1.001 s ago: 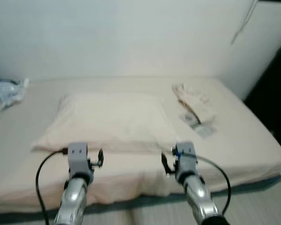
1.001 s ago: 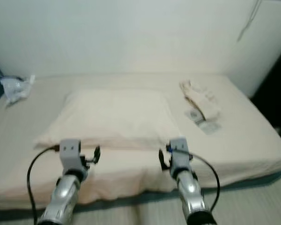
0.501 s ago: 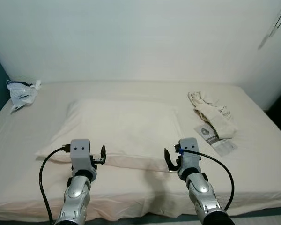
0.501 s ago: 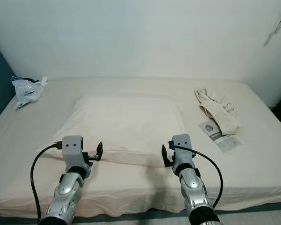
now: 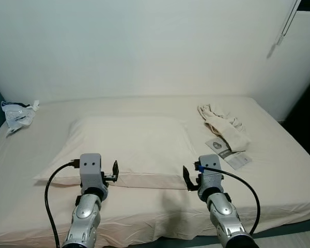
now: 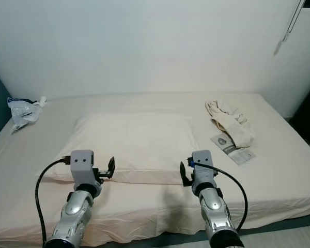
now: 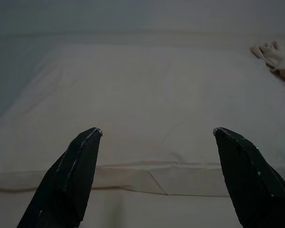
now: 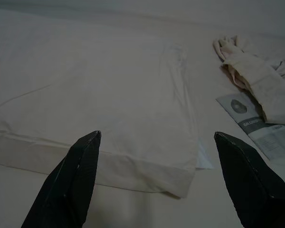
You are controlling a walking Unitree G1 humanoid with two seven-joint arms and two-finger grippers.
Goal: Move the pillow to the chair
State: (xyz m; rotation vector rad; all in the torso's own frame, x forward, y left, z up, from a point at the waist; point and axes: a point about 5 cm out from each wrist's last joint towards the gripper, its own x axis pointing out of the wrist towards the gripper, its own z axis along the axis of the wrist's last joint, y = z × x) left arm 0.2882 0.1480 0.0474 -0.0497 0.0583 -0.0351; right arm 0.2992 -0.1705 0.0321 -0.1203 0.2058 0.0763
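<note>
Bed, covered in a cream sheet, spanning the scene below a white wall; pillow, a broad flat rectangle in a cream case of nearly the sheet's colour, lying left of the bed's middle, its near hem a flat band along the front edge. Left gripper and right gripper raised side by side at the pillow's near edge, one before each front corner, apart from the cloth; in the wrist views the left gripper's fingers and the right gripper's fingers stand wide apart, jaws spread, nothing between them. Crumpled cream cloth lying right of the pillow; just in front of it a printed leaflet with a round emblem, its writing too small to read. Plastic bag at the bed's far left corner.
</note>
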